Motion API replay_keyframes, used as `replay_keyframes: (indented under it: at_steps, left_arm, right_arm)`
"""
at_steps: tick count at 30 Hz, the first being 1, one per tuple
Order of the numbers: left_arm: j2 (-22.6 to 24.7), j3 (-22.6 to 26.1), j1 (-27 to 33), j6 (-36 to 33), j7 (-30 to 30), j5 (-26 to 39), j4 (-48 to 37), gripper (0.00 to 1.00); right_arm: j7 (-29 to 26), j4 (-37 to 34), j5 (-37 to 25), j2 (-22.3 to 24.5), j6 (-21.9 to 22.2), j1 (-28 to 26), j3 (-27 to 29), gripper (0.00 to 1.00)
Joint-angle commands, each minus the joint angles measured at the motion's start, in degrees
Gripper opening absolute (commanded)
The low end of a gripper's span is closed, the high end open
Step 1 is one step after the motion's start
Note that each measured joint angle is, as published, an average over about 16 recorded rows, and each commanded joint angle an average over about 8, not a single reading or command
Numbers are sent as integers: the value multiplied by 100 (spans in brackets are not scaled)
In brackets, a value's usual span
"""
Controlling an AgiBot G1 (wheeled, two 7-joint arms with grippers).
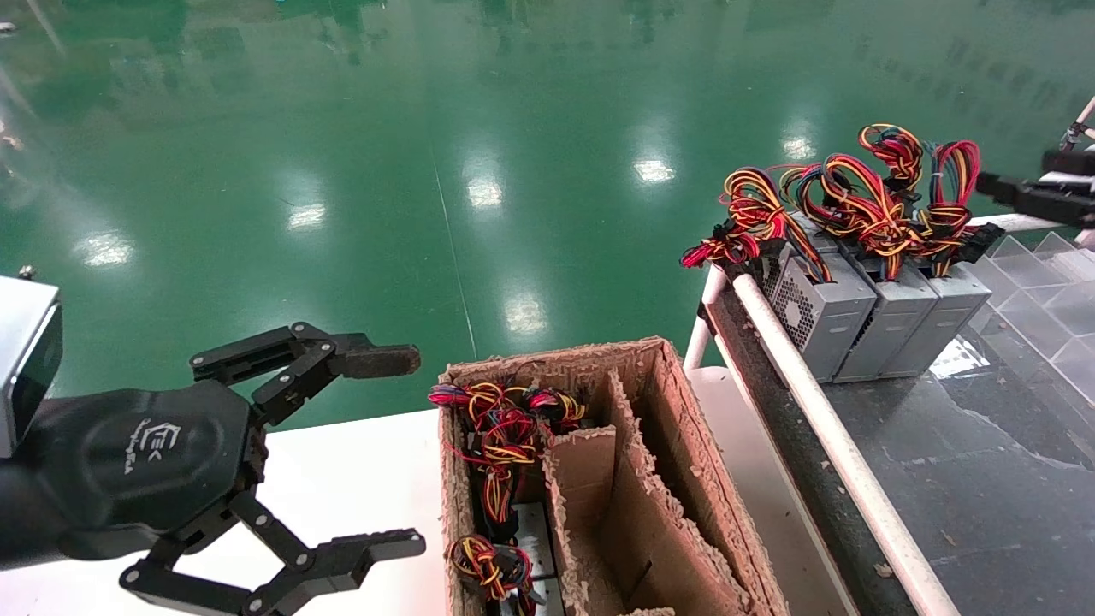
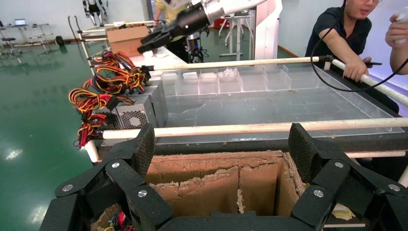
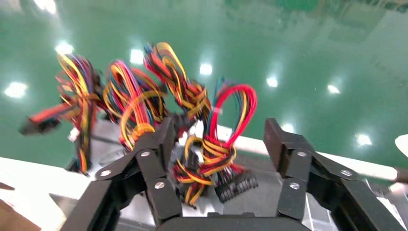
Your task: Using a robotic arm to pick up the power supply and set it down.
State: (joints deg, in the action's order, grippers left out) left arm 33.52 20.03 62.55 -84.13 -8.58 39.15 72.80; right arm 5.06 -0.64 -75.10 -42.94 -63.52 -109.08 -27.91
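The left hand (image 1: 389, 453) hangs nearest the camera, over the white worktop (image 1: 342, 479) at its near left, fingers spread wide apart and empty, just beside the cardboard box (image 1: 676, 445).

The power supply (image 1: 941, 329) stands as the rightmost of three grey units in a row on the dark worktop (image 1: 984, 479), farthest from the white rail (image 1: 821, 428) along that worktop's left edge. Its mostly red wire bundle (image 1: 954, 184) rises from its top. The right hand (image 3: 219, 144) hovers just to the right of that bundle, its fingers apart and not closed on the wires. The two neighbouring units (image 1: 847, 312) touch it side by side, carrying yellower bundles.

Clear plastic dividers (image 1: 1052, 291) fill the dark worktop's far right corner; its near stretch lies bare.

The cardboard box has ragged partitions: its left compartment holds more wired units (image 1: 500, 436), its middle and right compartments look empty.
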Motion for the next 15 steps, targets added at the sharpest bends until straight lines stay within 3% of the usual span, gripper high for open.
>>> replay_keyframes:
  at_steps: [1, 7, 15]
  left_arm:
    - [0, 0, 0, 0, 0, 0, 0, 100]
    - [0, 0, -1, 2, 1, -1, -2, 100]
    - [0, 1, 0, 1, 2, -1, -3, 100]
  right_arm:
    - [-42, 4, 46, 58, -121, -46, 34, 100]
    - [-89, 297, 278, 157, -405, 102, 156, 100]
    - [-284, 1227, 676, 240, -641, 709, 291, 100]
